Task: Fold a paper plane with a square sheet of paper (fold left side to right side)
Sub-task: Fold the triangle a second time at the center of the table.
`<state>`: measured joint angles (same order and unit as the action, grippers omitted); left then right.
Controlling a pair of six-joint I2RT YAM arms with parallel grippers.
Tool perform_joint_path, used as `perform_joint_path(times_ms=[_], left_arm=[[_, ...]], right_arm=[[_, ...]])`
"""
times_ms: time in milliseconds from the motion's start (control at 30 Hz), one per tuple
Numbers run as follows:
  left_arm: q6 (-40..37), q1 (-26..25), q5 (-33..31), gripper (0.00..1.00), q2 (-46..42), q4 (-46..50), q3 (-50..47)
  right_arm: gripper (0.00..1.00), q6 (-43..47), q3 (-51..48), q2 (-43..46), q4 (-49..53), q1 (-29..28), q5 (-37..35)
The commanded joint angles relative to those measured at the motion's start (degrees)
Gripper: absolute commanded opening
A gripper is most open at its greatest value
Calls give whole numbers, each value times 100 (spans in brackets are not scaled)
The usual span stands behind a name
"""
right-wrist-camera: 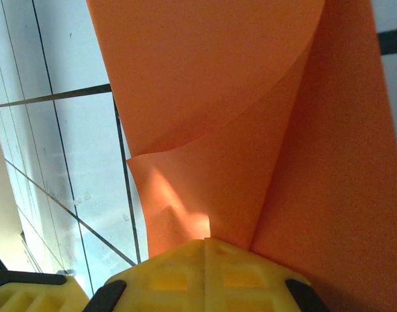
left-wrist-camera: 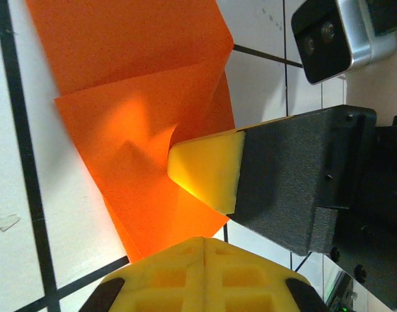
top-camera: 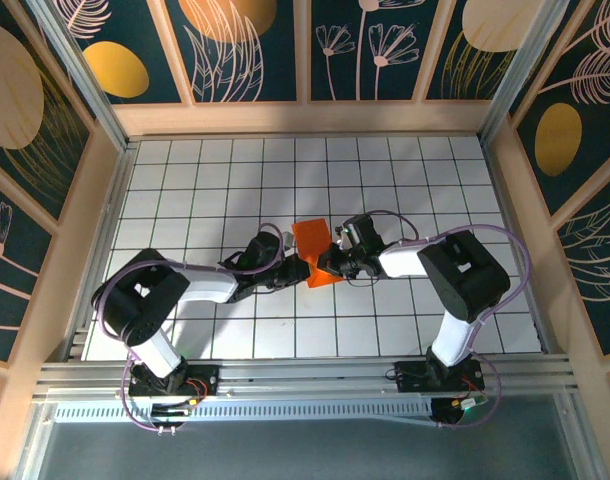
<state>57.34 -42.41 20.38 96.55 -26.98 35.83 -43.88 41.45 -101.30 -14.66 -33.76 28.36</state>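
I saw a white grid-tiled table walled by wood-framed floral panels. My left gripper was clenched, probably pinching a corner of the folded orange sheet. The sheet lay between both grippers, its long axis crossing the line joining their fingertips. My right gripper was clamped on its edge.

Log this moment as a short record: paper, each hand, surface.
paper: square sheet of paper, bright orange, partly folded into overlapping layers
left hand: fingers closed together at the paper's edge; a pinch cannot be confirmed
right hand: fingers closed, a raised fold running into them, apparently pinched
contact: both hands meet at the sheet from opposite sides
surface: white gridded table
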Motion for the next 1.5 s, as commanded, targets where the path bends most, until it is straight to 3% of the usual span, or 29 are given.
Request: perform_joint_path(times_ms=[0,200,1200,1467], left_arm=[[25,27,192,0,133,-249,186],[-28,14,272,0,380,-219,270],[-522,-2,-482,0,742,755,477],[-570,-3,-587,0,793,991,580]], right_arm=[[0,-26,-85,-92,98,-54,-177],[0,10,-89,-92,133,-54,-190],[0,464,222,407,375,-52,-252],[0,700,496,146,424,3,-364]])
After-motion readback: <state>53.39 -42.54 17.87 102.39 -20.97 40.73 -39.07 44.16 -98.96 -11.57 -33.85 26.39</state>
